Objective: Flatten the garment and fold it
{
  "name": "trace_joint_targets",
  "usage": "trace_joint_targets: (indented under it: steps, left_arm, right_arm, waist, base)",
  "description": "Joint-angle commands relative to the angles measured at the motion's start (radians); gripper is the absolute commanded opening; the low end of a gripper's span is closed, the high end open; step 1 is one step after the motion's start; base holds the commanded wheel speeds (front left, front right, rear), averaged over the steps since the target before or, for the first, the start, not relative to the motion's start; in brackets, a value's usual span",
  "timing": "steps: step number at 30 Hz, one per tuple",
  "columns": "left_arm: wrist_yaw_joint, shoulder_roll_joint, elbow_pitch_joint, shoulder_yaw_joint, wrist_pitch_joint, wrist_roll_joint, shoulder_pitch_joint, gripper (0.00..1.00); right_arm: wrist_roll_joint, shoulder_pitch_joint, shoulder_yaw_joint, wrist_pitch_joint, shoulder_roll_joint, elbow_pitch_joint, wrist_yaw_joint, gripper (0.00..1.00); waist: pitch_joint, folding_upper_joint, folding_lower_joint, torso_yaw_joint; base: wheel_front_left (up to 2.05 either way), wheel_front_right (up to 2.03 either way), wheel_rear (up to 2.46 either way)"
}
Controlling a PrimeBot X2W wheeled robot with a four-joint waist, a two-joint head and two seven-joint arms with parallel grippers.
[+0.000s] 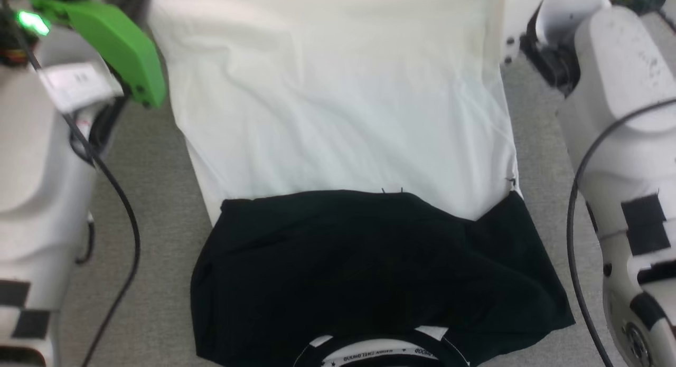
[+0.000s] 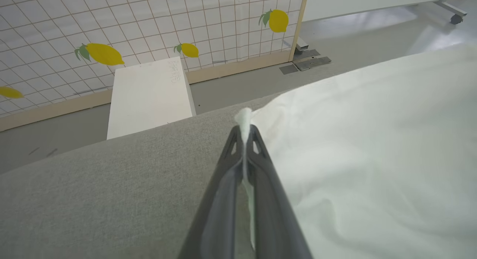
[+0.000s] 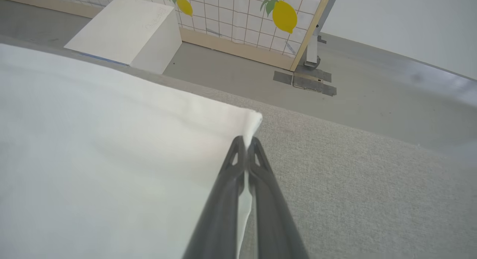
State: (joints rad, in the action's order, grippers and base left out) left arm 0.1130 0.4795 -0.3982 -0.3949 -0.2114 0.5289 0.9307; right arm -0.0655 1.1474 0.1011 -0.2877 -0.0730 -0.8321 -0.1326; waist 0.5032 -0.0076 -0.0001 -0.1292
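A soft long-sleeved shirt with a white body and black sleeves [image 1: 338, 108] lies spread on the grey fabric-covered desk [image 1: 153, 282]. Its white body stretches away from the robot. Its black sleeves [image 1: 369, 266] are folded across the chest in one dark band on the near side. The black neckband [image 1: 380, 354], lined with white lettered tape, sits at the bottom edge of the head view, nearest the robot. The white cloth shows soft creases, and its far part is held up off the desk.

The left jaws are clenched on a far corner of the white body. In the left wrist view the two long dark fingers [image 2: 270, 192] press together with a thin strip of cloth between them, and a small tuft pokes out past the tips. The right jaws are clenched on the other far corner. The dark fingers [image 3: 220, 207] meet on the cloth there too, with the corner standing up just beyond them.

Both pale forearms flank the shirt in the head view, and the left one carries a bright green cover [image 1: 119, 45]. Beyond the desk, a white box [image 2: 149, 95] stands on the grey floor against a tiled panel printed with yellow lemons [image 2: 56, 28]
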Motion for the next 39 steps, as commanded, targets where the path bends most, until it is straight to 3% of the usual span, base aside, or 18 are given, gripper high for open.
trace_joint_targets:
  steps: [1, 11, 20, 30, 39]
  left_arm:
    - [0.005, -0.004, 0.014, -0.004, 0.024, 0.015, -0.044, 0.00]
    - [0.014, 0.029, 0.191, -0.032, 0.133, 0.112, -0.344, 0.00]
    - [-0.047, 0.050, 0.371, -0.012, 0.181, 0.189, -0.657, 0.00]
    - [-0.066, 0.046, 0.446, -0.041, 0.189, 0.265, -0.910, 0.00]
    - [-0.048, 0.012, 0.381, -0.110, 0.191, 0.275, -0.988, 0.00]
  right_arm:
    - [-0.023, -0.044, 0.013, 0.015, -0.015, 0.011, 0.002, 0.00]
    - [-0.195, -0.350, 0.087, 0.047, -0.130, 0.228, 0.002, 0.00]
    - [-0.267, -0.720, 0.015, -0.085, -0.206, 0.571, 0.002, 0.00]
    - [-0.265, -1.073, -0.089, -0.262, -0.176, 0.883, 0.002, 0.00]
    - [-0.212, -1.242, -0.155, -0.330, -0.128, 0.962, 0.002, 0.00]
  waist:
    - [-0.128, 0.0074, 0.0001, 0.037]
    - [-0.294, 0.0074, 0.0001, 0.079]
    - [-0.354, 0.0074, 0.0001, 0.103]
    - [-0.379, 0.0074, 0.0001, 0.127]
    - [-0.385, 0.0074, 0.0001, 0.133]
  base:
    - [0.00, 0.00, 0.00]
    - [0.00, 0.00, 0.00]
    - [0.00, 0.00, 0.00]
    - [0.00, 0.00, 0.00]
    - [0.00, 0.00, 0.00]
